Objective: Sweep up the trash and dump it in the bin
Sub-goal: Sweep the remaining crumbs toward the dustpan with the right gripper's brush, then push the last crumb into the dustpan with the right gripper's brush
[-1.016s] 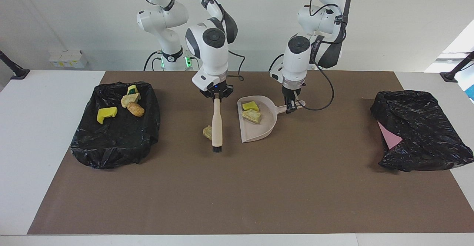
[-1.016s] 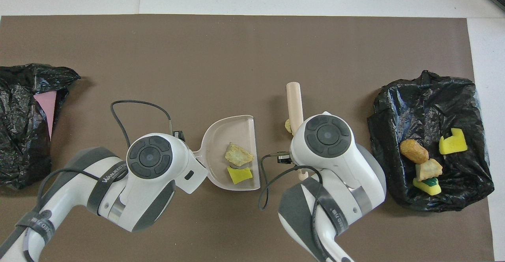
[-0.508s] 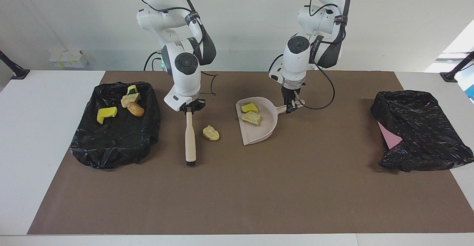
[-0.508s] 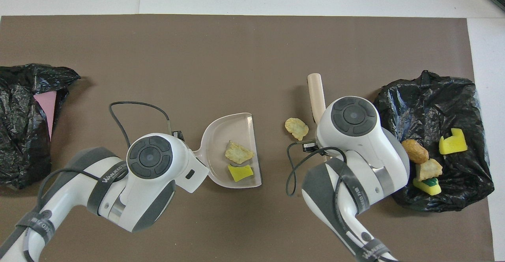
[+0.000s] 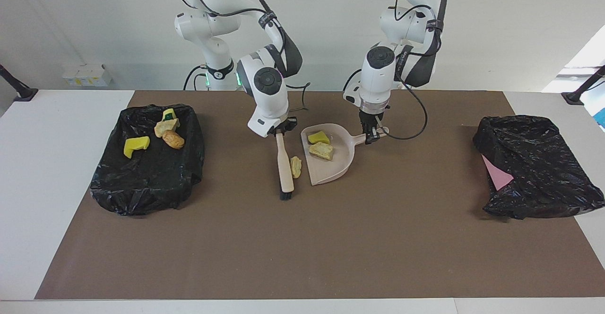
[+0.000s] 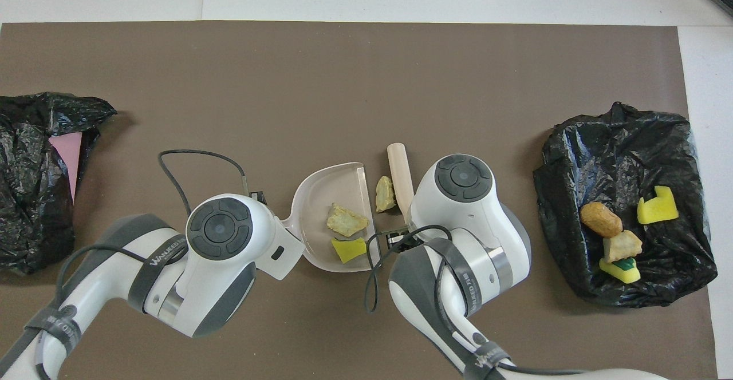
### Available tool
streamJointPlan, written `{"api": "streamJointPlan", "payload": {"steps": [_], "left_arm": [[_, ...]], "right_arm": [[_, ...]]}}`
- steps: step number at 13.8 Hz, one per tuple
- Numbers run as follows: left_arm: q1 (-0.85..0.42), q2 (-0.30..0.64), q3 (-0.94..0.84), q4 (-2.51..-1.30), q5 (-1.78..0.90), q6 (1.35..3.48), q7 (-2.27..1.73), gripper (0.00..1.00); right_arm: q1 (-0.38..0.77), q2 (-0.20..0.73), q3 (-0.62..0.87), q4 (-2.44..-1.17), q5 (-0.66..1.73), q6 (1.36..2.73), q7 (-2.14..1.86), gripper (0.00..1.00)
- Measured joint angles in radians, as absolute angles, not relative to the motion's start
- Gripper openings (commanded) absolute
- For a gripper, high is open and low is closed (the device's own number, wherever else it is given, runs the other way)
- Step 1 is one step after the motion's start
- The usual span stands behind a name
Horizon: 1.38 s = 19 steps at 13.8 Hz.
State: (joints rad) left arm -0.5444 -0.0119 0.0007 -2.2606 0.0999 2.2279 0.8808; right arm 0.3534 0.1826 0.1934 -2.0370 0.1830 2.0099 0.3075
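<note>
Right at the open edge of the beige dustpan [image 5: 331,162] you've got one tan lump [image 5: 296,166] between the pan's lip and the beige brush [image 5: 285,167], touching the brush but just short of the lip as far as I can see. Your right gripper [image 5: 279,132] is clamped on the brush handle, bristles down on the brown mat [image 5: 302,238] at the end farther from the robots than the pan's lip. Your left gripper [image 5: 371,136] is pinched on the dustpan's handle, at the pan's end nearer the robots. Inside the pan sit a yellow sponge chunk [image 5: 319,137] and a tan rocky piece [image 5: 321,150], side by side. Toward the right arm's end from the pan, the black-lined bin [image 5: 146,181] holds four more pieces [image 5: 165,132]. Toward the left arm's end from the pan lies a crumpled black bag [image 5: 539,167] with something pink poking out.
</note>
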Motion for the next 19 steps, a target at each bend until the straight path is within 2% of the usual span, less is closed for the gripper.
{"api": "streamJointPlan", "payload": {"steps": [10,16,19], "left_arm": [[-0.538,0.014,0.009,-2.270,0.097,2.263,0.872,0.00],[-0.480,0.043,0.015,-2.239,0.055,2.285,0.934,0.00],[-0.424,0.049,0.017,-2.214,0.037,2.284,1.007,0.00]], "right_arm": [[0.438,0.174,0.199,-1.933,0.327,2.010,0.445,0.00],[0.449,0.088,0.199,-1.939,0.327,1.893,0.481,0.00],[0.504,0.032,0.200,-2.002,0.323,1.867,0.532,0.00]]}}
